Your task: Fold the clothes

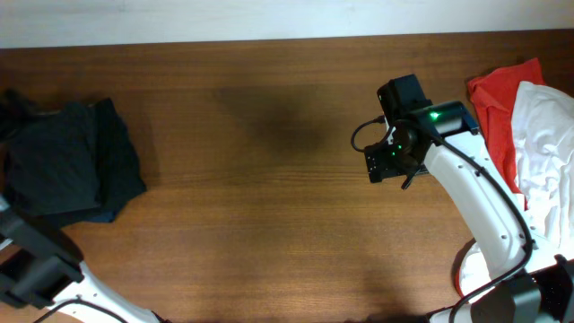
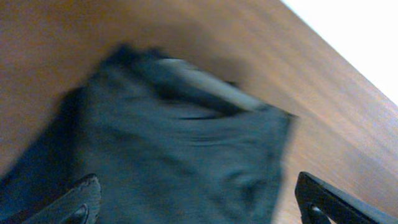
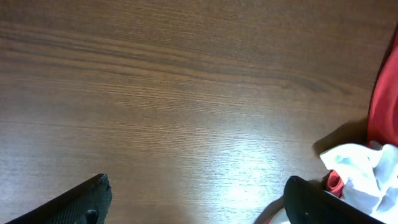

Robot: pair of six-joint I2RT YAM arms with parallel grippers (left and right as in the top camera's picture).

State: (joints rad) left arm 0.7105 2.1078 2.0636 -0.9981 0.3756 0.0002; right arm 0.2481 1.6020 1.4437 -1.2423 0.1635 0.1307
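Black shirt below left end effector, right end effector over table — both spread apart.

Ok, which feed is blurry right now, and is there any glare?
Left wrist: the black garment is blurred, its edges smeared. Right wrist: sharp, with a pale glare patch on the table near the white cloth. Overhead: sharp except for the blurred left arm, with a soft shadow towards the table's far middle.

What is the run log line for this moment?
left gripper: open, above black garment | right gripper: open, over table | red shirt and white shirt: heaped at right edge, not held
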